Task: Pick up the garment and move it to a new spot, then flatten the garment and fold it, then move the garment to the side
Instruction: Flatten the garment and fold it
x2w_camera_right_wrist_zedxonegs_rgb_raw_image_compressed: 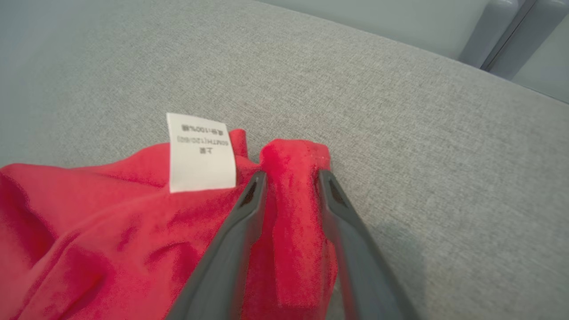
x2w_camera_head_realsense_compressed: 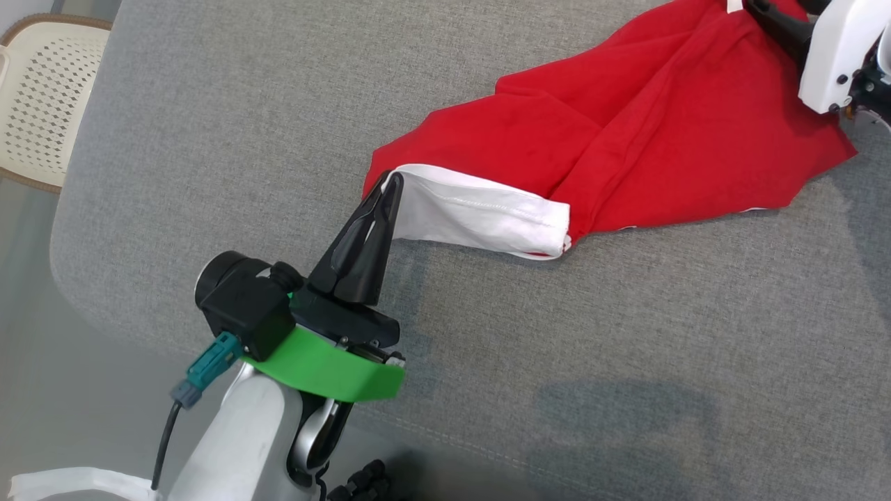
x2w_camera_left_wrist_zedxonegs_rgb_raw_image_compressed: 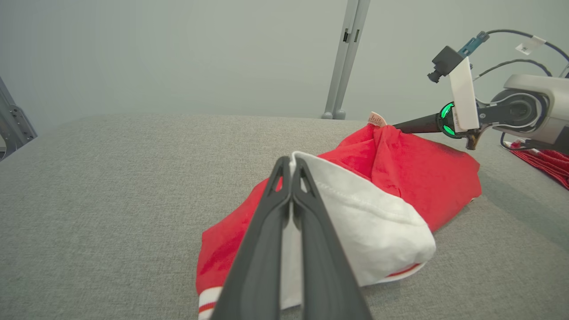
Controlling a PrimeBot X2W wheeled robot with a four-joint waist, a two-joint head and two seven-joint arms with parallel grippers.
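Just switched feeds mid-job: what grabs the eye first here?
The red garment sprawls across the grey cushion between both arms. The left end effector is shut on its white hem at the near end; the right end effector straddles a red fold beside the white label at the far end.

Garments; one chair (x2w_camera_head_realsense_compressed: 42,104); two tools: left tool (x2w_camera_head_realsense_compressed: 393,179), right tool (x2w_camera_right_wrist_zedxonegs_rgb_raw_image_compressed: 291,178).

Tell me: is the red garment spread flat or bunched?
Bunched: the red garment with a white sleeve lies creased and gathered on the grey fabric surface, pinched by the left gripper.
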